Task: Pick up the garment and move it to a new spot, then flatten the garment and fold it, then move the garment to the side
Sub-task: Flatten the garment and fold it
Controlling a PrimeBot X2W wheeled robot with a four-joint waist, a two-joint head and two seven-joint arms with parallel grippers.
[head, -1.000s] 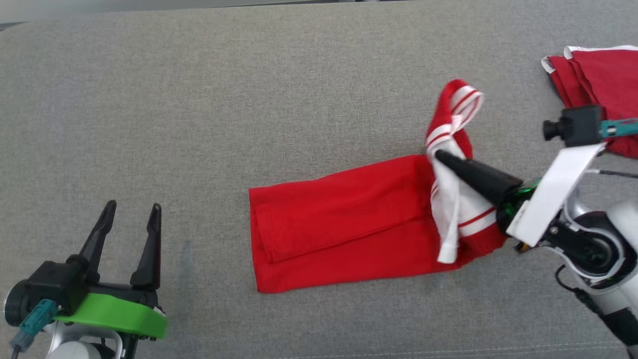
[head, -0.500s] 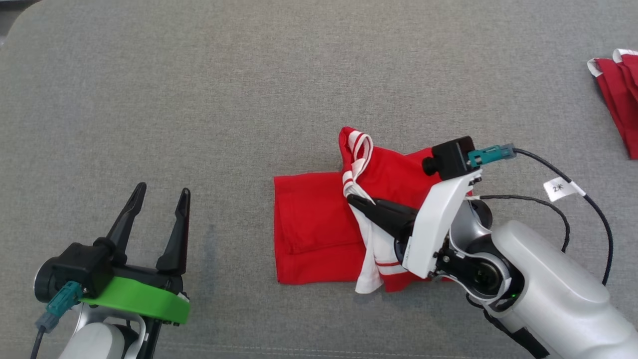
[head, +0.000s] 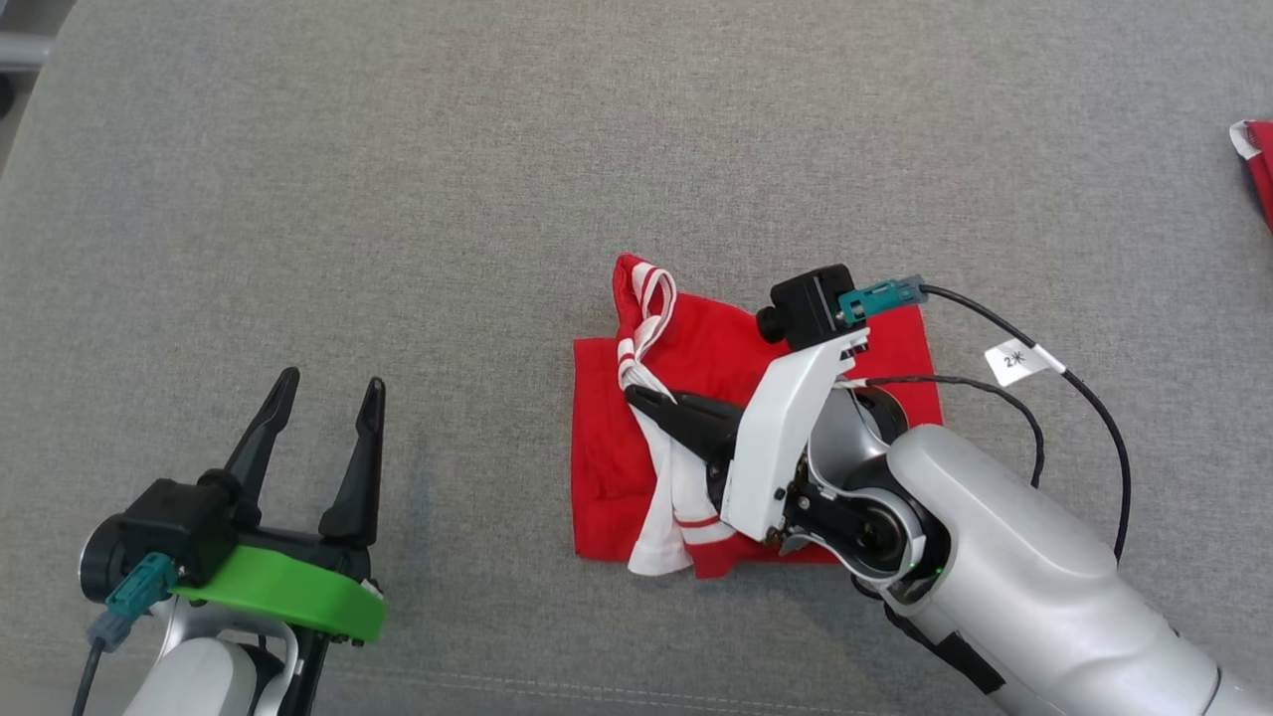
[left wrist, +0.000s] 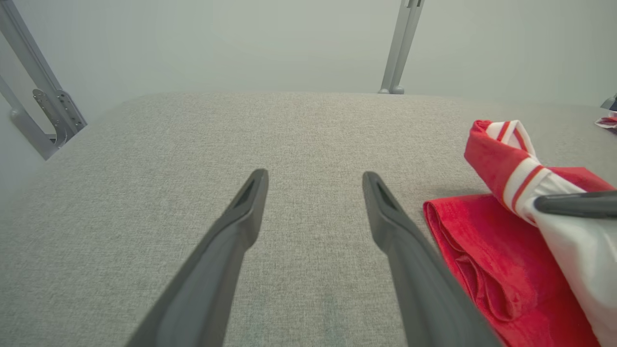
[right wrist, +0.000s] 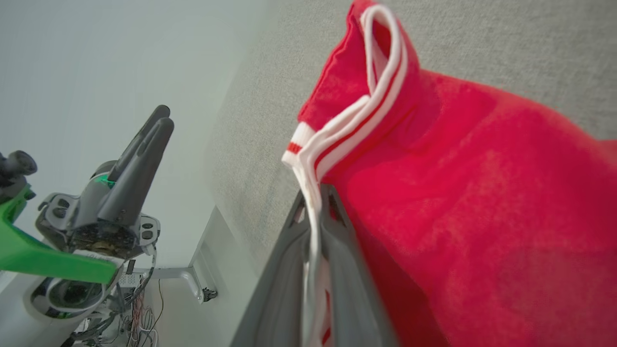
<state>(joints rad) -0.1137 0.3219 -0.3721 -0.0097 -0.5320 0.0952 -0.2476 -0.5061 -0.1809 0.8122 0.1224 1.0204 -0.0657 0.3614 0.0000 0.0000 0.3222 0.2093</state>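
The right gripper [head: 634,395] is clamped shut on the garment [head: 602,467], its 2 dark fingers pinching the white striped trim [right wrist: 337,135] so that this end lifts as a loose flap. It is held above the rest of the red cloth, which lies flat on the grey tabletop [head: 398,199] near the middle. By the look of it this is the folding step: pinching the edge, not the bulk, lets 1 layer be carried over the layer beneath without dragging the whole piece. The flap hangs crumpled and twisted at the trim, so it will likely need smoothing once laid down.

The left gripper [head: 331,383] rests well apart at the lower left, fingers spread wide and empty, probably kept clear so the fold has room. In its own wrist view the folded red edge lies just beside its right finger. Another red garment [head: 1258,164] sits at the far right edge.
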